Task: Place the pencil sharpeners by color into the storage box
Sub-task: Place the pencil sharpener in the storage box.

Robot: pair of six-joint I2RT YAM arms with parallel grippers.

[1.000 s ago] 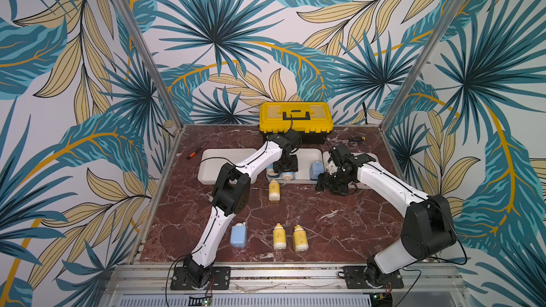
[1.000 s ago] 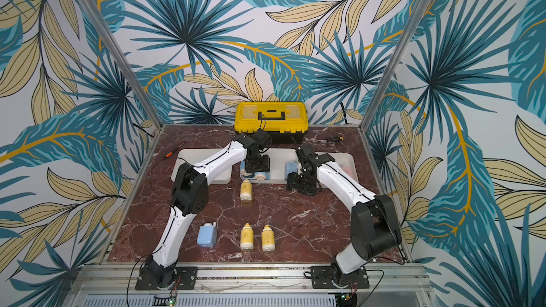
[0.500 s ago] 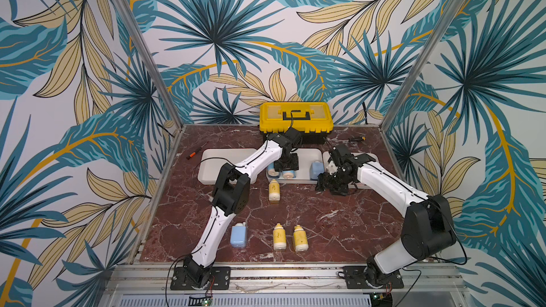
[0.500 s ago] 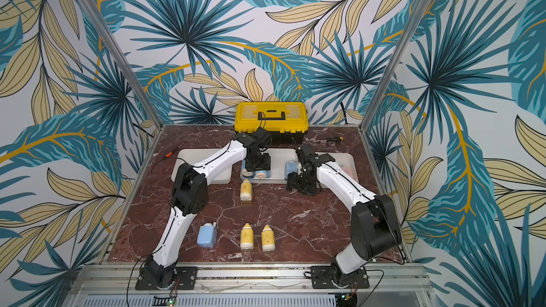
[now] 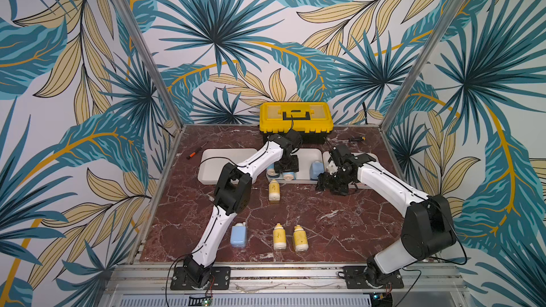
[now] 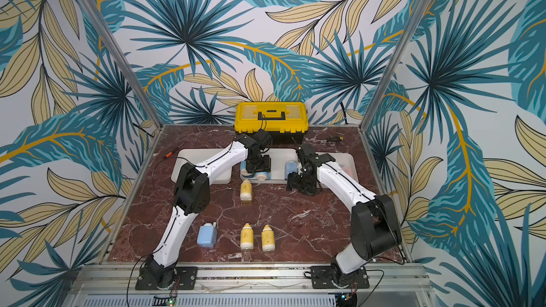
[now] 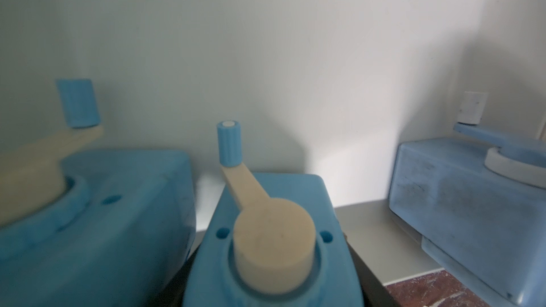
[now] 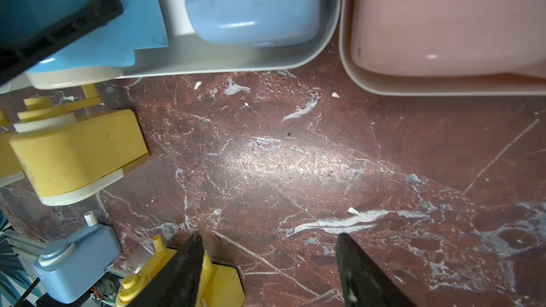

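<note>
Blue sharpener (image 7: 270, 243) in left jaws

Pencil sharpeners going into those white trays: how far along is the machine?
Done: a blue sharpener and another lie in the middle tray; pink ones sit in the right tray, their count hidden. In hand: the left gripper holds a third blue one in that middle tray. To do: one blue and three yellow sharpeners on the table. The right gripper is open, holding nothing.
</note>
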